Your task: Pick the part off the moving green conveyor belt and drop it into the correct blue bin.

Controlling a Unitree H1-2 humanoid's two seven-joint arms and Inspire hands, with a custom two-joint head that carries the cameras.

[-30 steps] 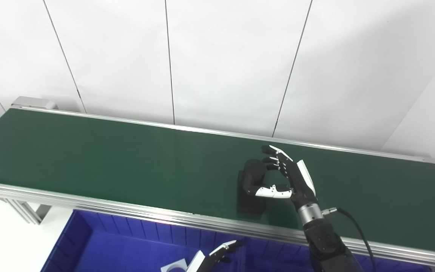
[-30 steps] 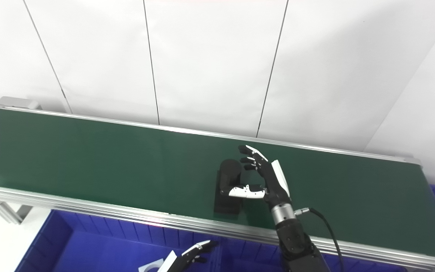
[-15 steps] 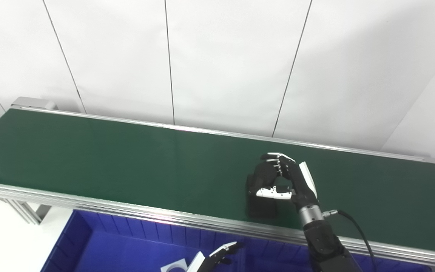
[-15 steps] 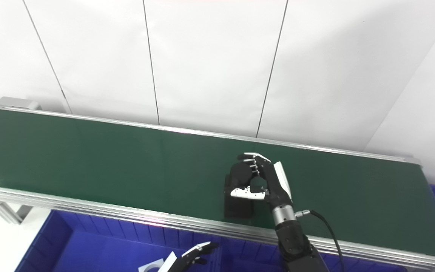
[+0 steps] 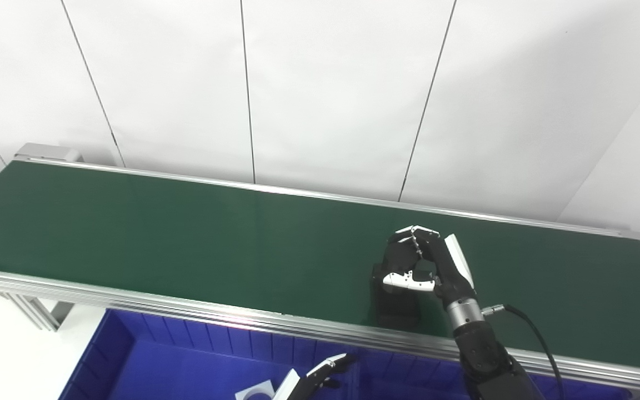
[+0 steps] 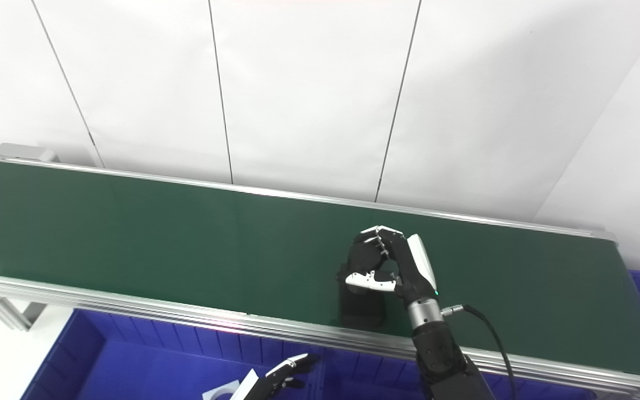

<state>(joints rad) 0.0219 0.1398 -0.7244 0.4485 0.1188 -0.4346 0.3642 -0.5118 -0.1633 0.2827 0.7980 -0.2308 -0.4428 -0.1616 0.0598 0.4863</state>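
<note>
White wall panels (image 5: pixel 325 89) with thin dark seams ran behind everything, and right in front of them sat the long green conveyor belt (image 5: pixel 186 239), framed by silver aluminium rails and slanting a bit down toward the right as I saw it. Most of the belt was bare green.

Over on the right half, the right hand (image 5: pixel 428 265) was up on the belt, its arm coming in from the bottom edge with a black cable looping off the wrist. It was curled around the part (image 5: pixel 398 278), a black chunky thing with a rounded top and a blockier base. The fingers (image 5: pixel 417 236) wrapped over the top and the white thumb pressed across the front, so it looked like a proper clamp on it, not just a hover. The part's lower end was down at the belt near the front rail; I honestly couldn't tell whether it was touching the surface or just lifted, since it's black on dark green with a shadow underneath.

Below the front rail was the blue bin (image 5: pixel 148 361), ribbed walls, with what looked like a divider near the middle. The left hand (image 5: pixel 320 375) was down there low over the bin, only partly in view at the bottom edge. Its fingers looked loosely extended and apart, holding nothing that I could see. A small white piece (image 5: pixel 253 392) sat just beside it at the edge of view, too cut off to say what it was.
</note>
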